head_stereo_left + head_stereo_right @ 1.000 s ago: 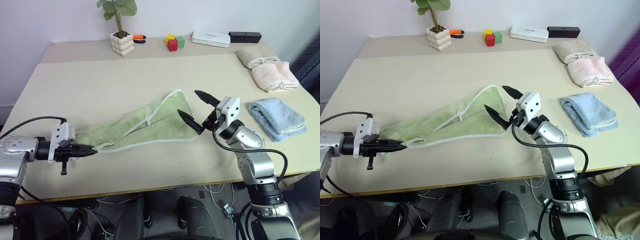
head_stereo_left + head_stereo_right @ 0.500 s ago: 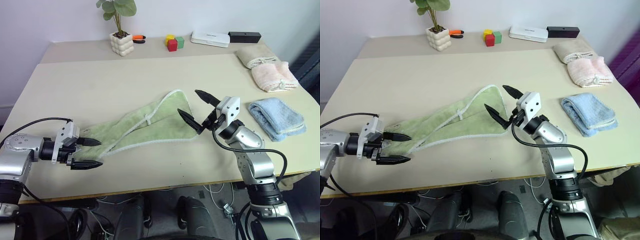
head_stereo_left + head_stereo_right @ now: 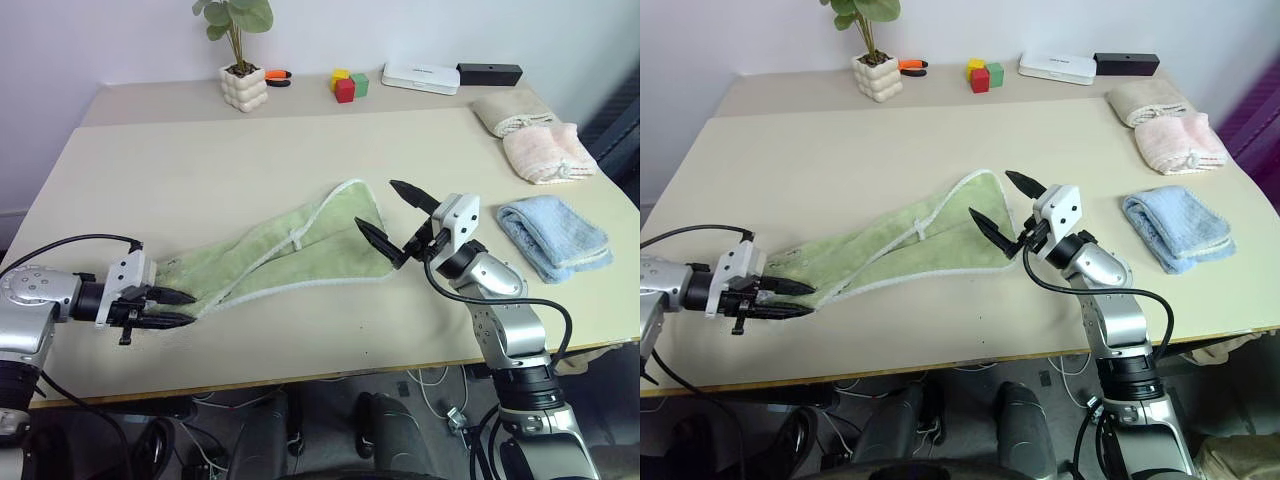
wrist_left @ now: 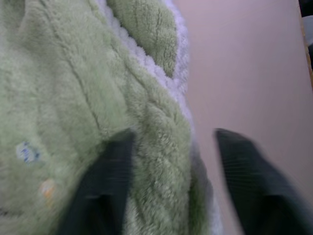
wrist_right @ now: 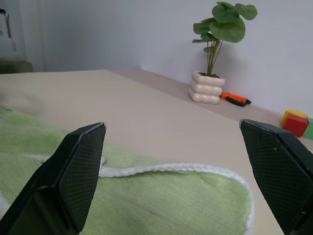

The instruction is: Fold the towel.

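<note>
left gripper (image 3: 178, 307) jaws narrowly parted around light green terry towel (image 3: 290, 250) corner on bench (image 3: 200, 160); right gripper (image 3: 390, 220) jaws spread wide, empty.

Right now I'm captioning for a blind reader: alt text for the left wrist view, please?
Two black fingers straddle a thick fold of the light green towel, not yet pinching it. Bare beige table lies beside its white edging.
</note>
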### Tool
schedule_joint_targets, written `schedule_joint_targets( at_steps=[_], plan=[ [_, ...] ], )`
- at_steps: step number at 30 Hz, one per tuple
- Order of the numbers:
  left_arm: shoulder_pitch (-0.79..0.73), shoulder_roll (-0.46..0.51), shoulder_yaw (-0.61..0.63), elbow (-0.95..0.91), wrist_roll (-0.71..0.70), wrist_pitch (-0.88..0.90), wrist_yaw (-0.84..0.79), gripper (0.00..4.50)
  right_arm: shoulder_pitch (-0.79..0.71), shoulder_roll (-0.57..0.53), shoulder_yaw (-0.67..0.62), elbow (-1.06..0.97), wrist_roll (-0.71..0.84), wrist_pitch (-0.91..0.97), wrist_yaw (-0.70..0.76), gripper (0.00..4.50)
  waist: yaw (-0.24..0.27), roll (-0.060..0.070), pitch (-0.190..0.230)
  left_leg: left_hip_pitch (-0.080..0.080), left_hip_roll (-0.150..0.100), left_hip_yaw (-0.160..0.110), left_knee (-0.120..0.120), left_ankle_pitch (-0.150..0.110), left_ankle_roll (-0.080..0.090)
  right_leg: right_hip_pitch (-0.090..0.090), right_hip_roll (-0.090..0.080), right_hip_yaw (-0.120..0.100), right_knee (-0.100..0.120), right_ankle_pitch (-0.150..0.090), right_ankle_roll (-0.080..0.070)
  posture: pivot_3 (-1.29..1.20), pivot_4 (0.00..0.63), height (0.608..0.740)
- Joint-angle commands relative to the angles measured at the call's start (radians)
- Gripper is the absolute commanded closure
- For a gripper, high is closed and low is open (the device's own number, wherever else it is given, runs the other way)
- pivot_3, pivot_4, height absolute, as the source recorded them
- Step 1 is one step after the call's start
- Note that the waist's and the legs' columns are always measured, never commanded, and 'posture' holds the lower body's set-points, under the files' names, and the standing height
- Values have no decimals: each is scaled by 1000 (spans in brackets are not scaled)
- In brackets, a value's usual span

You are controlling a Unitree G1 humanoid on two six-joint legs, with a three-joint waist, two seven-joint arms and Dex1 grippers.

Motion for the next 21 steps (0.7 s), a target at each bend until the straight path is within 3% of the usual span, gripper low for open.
schedule_joint_targets(
  at_steps=[1,11,21],
  plan=[
    [2,19,20,0,-7,-7,-12,4346,-8,8,-2,-16,2,-23,0,0,0,0,0,0,0,0,0,0,0,0,0,0,0,0,0,0,150,740],
    [-26,16,28,30,-25,1,-36,4435,-8,9,-3,-17,1,-22,-1,0,0,0,0,0,0,0,0,0,0,0,0,0,0,0,0,0,150,740],
    [-231,-11,167,204,-163,140,-15,4435,-4,12,0,-12,-5,-26,-1,0,-5,-1,-1,1,0,0,0,3,2,2,1,0,1,2,3,0,150,740]
  ],
)
